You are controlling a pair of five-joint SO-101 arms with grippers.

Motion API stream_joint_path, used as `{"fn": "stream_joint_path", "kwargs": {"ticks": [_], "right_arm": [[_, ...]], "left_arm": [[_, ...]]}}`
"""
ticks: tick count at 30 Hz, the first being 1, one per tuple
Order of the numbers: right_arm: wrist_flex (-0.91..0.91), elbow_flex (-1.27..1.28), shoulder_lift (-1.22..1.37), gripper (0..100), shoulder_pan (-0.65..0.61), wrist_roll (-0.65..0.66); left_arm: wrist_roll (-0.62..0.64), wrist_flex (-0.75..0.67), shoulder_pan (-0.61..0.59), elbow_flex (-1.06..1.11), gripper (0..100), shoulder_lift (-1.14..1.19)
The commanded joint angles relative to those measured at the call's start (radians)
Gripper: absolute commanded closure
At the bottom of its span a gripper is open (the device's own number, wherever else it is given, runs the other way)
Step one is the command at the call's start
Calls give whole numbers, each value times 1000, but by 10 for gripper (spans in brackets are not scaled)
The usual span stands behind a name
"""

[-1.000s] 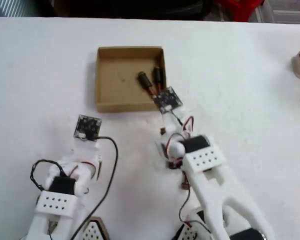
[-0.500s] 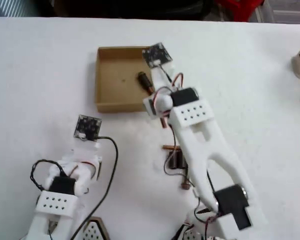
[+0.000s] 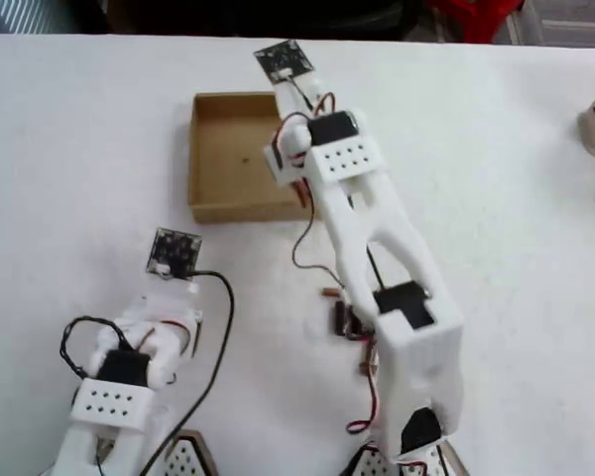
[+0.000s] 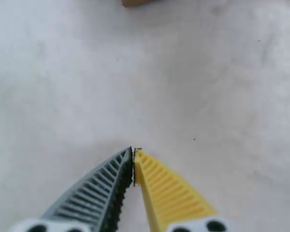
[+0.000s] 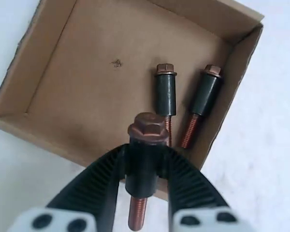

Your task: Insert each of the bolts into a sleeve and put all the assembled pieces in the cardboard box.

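Above the edge of the cardboard box (image 5: 87, 82), the right gripper (image 5: 144, 162) held one assembled bolt and sleeve (image 5: 146, 130) between its fingers. If it let go there, the piece could hit the wall and drop outside, or knock the two pieces (image 5: 165, 94) lying inside. The left gripper (image 4: 134, 162) was closed on nothing, over the table (image 4: 208, 72).

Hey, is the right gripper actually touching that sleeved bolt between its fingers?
Touching. The right wrist view shows the right gripper clamping the sleeved bolt, one finger pressed against each side of its black sleeve.
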Motion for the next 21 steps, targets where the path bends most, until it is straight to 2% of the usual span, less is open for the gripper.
{"fn": "stream_joint_path", "kwargs": {"ticks": [1, 9, 16, 21], "right_arm": [[18, -224, 97, 981, 30, -3], [15, -535, 390, 981, 62, -3], [15, -701, 559, 978, 62, -3], [38, -744, 598, 854, 64, -8]], "left_arm": [[-8, -29, -8, -8, 966, -5], [-11, -29, -8, -8, 966, -5], [-11, -31, -8, -8, 966, -5], [-12, -31, -8, -8, 966, -5]]}}
